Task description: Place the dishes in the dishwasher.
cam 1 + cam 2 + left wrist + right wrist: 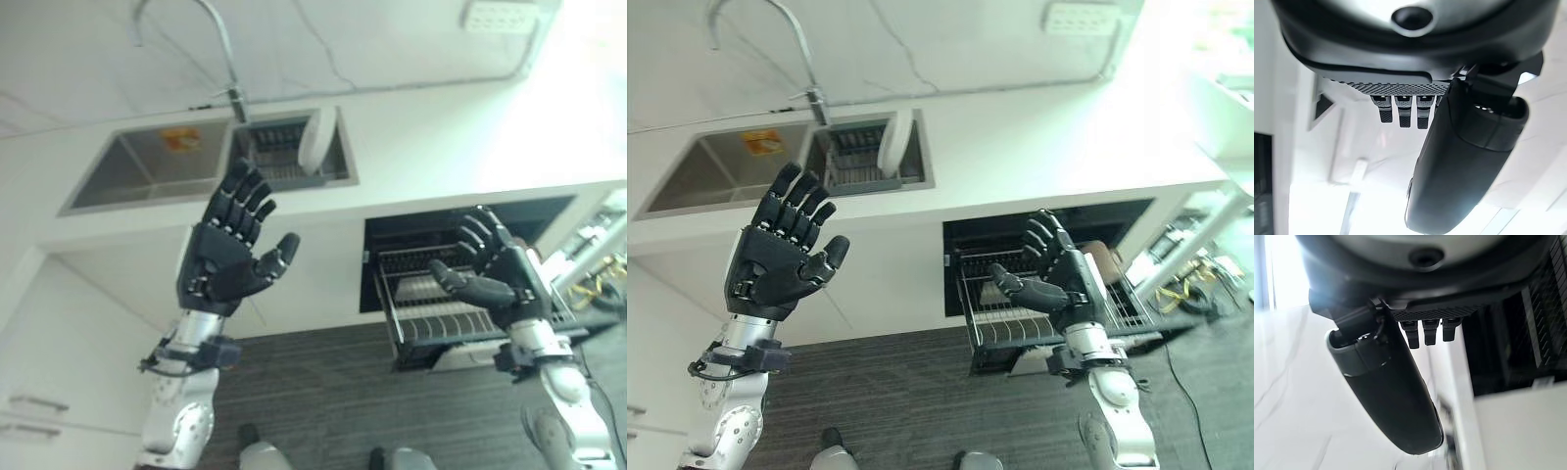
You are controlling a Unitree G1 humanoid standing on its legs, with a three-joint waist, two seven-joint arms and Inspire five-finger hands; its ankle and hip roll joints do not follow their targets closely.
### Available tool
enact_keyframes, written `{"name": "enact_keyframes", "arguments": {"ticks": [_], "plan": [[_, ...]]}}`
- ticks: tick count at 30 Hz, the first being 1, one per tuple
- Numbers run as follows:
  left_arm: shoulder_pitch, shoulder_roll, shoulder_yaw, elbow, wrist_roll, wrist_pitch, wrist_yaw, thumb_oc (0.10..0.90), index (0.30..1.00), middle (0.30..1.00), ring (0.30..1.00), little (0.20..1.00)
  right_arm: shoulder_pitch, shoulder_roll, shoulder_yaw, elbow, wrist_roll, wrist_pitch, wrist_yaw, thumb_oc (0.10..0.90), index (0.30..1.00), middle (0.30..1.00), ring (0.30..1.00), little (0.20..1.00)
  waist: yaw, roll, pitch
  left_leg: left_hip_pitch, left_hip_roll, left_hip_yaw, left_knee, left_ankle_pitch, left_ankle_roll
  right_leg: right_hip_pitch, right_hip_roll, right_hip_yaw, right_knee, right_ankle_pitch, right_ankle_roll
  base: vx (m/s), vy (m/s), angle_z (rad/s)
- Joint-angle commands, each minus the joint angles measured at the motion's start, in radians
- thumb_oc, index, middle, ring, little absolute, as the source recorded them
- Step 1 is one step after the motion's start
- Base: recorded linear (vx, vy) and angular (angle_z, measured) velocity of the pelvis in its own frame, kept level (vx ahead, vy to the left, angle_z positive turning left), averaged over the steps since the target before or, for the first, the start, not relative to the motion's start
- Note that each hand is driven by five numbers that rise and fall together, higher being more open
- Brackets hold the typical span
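I am holding both hands up with nothing in them: my left hand [230, 257] is spreading its fingers wide below the sink [137, 171], and my right hand [493, 277] is hanging relaxed over the pulled-out dishwasher rack [441, 315]. A white plate [315, 139] is standing on edge in the sink's right basin. I judge the first pick is not yet begun; next I am needing to reach my left hand to that plate.

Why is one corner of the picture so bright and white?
In the left eye and right eye views, strong light washes out the counter at the upper right. In the left wrist view the glare sits past the left robot hand; in the right wrist view it glows beside the right robot hand.
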Motion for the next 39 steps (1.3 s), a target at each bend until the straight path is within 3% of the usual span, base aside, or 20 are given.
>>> {"name": "enact_keyframes", "arguments": {"ticks": [1, 7, 10, 13, 17, 20, 21, 22, 24, 27, 29, 30, 34, 37, 39], "plan": [[-0.039, 0.031, 0.063, -0.120, 0.021, -0.143, 0.006, 0.800, 0.900, 0.900, 0.900, 0.900, -0.108, -0.052, -0.036, -0.108, 0.052, -0.105, 0.040, 0.800, 0.900, 0.900, 0.900, 0.900, 0.034, 0.009, -0.073, 0.066, -0.064, 0.072, 0.018, 0.005, -0.022, 0.116, -0.047, -0.088, -0.121, 0.005, 0.080, 0.30, 0.386, -0.35], [-0.080, 0.061, 0.064, -0.101, 0.050, -0.132, -0.005, 0.800, 0.900, 0.900, 0.900, 0.900, -0.116, -0.025, -0.020, -0.123, 0.002, -0.104, -0.030, 0.800, 0.900, 0.900, 0.900, 0.900, 0.046, 0.020, -0.076, 0.102, -0.157, 0.051, 0.018, -0.072, 0.033, 0.171, -0.073, -0.105, -0.121, 0.026, 0.119, 0.22, 0.302, -0.01], [-0.103, 0.076, 0.058, -0.099, 0.046, -0.123, -0.031, 0.800, 0.900, 0.900, 0.900, 0.900, -0.122, -0.002, -0.009, -0.125, -0.012, -0.123, -0.070, 0.800, 0.900, 0.900, 0.900, 0.900, 0.043, 0.025, -0.064, 0.132, -0.216, 0.012, 0.018, -0.121, 0.081, 0.179, -0.066, -0.116, -0.115, 0.118, 0.151, 0.19, 0.275, 0.40], [-0.123, 0.082, 0.047, -0.104, 0.051, -0.105, -0.041, 0.800, 0.900, 0.900, 0.900, 0.900, -0.134, 0.022, 0.005, -0.125, -0.034, -0.127, -0.088, 0.800, 0.900, 0.900, 0.900, 0.900, 0.045, 0.022, -0.061, 0.136, -0.271, -0.007, 0.018, -0.147, 0.120, 0.150, -0.054, -0.101, 0.001, 0.138, 0.170, 0.13, 0.242, 0.10], [-0.113, 0.089, 0.053, -0.135, 0.136, -0.140, -0.030, 0.800, 0.900, 0.900, 0.900, 0.900, -0.134, 0.040, 0.017, -0.135, -0.023, -0.116, -0.074, 0.800, 0.900, 0.900, 0.900, 0.900, 0.053, 0.024, -0.054, 0.146, -0.326, -0.035, 0.018, -0.165, 0.154, 0.038, -0.057, -0.084, 0.277, 0.219, 0.184, 0.11, 0.212, 0.06], [-0.101, 0.098, 0.078, -0.163, 0.125, -0.137, -0.020, 0.800, 0.900, 0.900, 0.900, 0.900, -0.132, 0.048, 0.013, -0.133, 0.005, -0.126, -0.059, 0.800, 0.900, 0.900, 0.900, 0.900, 0.059, 0.013, -0.051, 0.157, -0.329, -0.016, 0.018, -0.173, 0.142, 0.010, -0.069, -0.135, 0.146, 0.219, 0.169, 0.12, -0.024, -0.33], [-0.107, 0.099, 0.081, -0.164, 0.121, -0.130, -0.018, 0.800, 0.900, 0.900, 0.900, 0.900, -0.136, 0.051, 0.011, -0.132, 0.006, -0.130, -0.062, 0.800, 0.900, 0.900, 0.900, 0.900, 0.059, 0.006, -0.050, 0.165, -0.329, -0.009, 0.018, -0.179, 0.135, 0.024, -0.075, -0.161, 0.048, 0.232, 0.162, 0.21, -0.251, -0.50], [-0.119, 0.092, 0.079, -0.166, 0.121, -0.105, -0.005, 0.800, 0.900, 0.900, 0.900, 0.900, -0.144, 0.050, 0.014, -0.129, -0.007, -0.133, -0.090, 0.800, 0.900, 0.900, 0.900, 0.900, 0.048, -0.018, -0.044, 0.195, -0.335, 0.008, 0.018, -0.202, 0.120, 0.014, -0.122, -0.184, -0.121, 0.269, 0.155, 0.18, -0.252, -0.44], [-0.120, 0.087, 0.070, -0.168, 0.109, -0.091, 0.005, 0.800, 0.900, 0.900, 0.900, 0.900, -0.147, 0.050, 0.021, -0.130, -0.005, -0.118, -0.114, 0.800, 0.900, 0.900, 0.900, 0.900, 0.041, -0.038, -0.045, 0.210, -0.352, 0.015, 0.018, -0.223, 0.119, -0.035, -0.169, -0.159, -0.121, 0.289, 0.167, 0.17, -0.258, -0.17], [-0.110, 0.069, 0.061, -0.163, 0.070, -0.078, -0.003, 0.800, 0.900, 0.900, 0.900, 0.900, -0.135, 0.072, 0.034, -0.128, -0.019, -0.118, -0.135, 0.800, 0.900, 0.900, 0.900, 0.900, 0.031, -0.058, -0.047, 0.234, -0.372, 0.006, 0.018, -0.261, 0.127, -0.093, -0.225, -0.128, -0.121, 0.376, 0.201, 0.21, -0.247, 0.02], [-0.111, 0.064, 0.055, -0.162, 0.060, -0.073, -0.003, 0.800, 0.900, 0.900, 0.900, 0.900, -0.127, 0.082, 0.039, -0.135, -0.026, -0.122, -0.159, 0.800, 0.900, 0.900, 0.900, 0.900, 0.027, -0.060, -0.048, 0.244, -0.372, -0.002, 0.018, -0.273, 0.131, -0.101, -0.229, -0.125, -0.121, 0.361, 0.203, 0.25, -0.321, 0.22], [-0.122, 0.059, 0.041, -0.157, 0.033, -0.069, 0.002, 0.800, 0.900, 0.900, 0.900, 0.900, -0.134, 0.085, 0.040, -0.129, 0.028, -0.112, -0.164, 0.800, 0.900, 0.900, 0.900, 0.900, 0.027, -0.060, -0.059, 0.253, -0.361, -0.003, 0.018, -0.272, 0.127, -0.092, -0.212, -0.140, -0.121, 0.292, 0.193, 0.27, -0.361, 0.40], [-0.119, 0.039, 0.041, -0.172, -0.028, -0.054, -0.020, 0.800, 0.900, 0.900, 0.900, 0.900, -0.154, 0.084, 0.041, -0.123, -0.002, -0.128, -0.173, 0.800, 0.900, 0.900, 0.900, 0.900, 0.033, -0.057, -0.085, 0.261, -0.325, 0.020, 0.018, -0.254, 0.109, -0.063, -0.174, -0.164, -0.121, 0.217, 0.174, 0.22, -0.308, 0.00], [-0.128, 0.030, 0.030, -0.176, -0.052, -0.041, -0.018, 0.800, 0.900, 0.900, 0.900, 0.900, -0.178, 0.056, 0.041, -0.123, -0.025, -0.184, -0.181, 0.800, 0.900, 0.900, 0.900, 0.900, 0.036, -0.050, -0.101, 0.285, -0.315, 0.057, 0.018, -0.232, 0.085, -0.038, -0.142, -0.162, -0.121, 0.176, 0.149, 0.16, -0.209, -0.25], [-0.135, 0.025, 0.023, -0.170, -0.062, -0.035, -0.022, 0.800, 0.900, 0.900, 0.900, 0.900, -0.187, 0.051, 0.041, -0.117, -0.047, -0.164, -0.183, 0.800, 0.900, 0.900, 0.900, 0.900, 0.039, -0.055, -0.104, 0.297, -0.324, 0.087, 0.018, -0.165, 0.068, -0.032, -0.144, -0.167, -0.121, 0.166, 0.133, 0.15, -0.175, 0.03]]}}
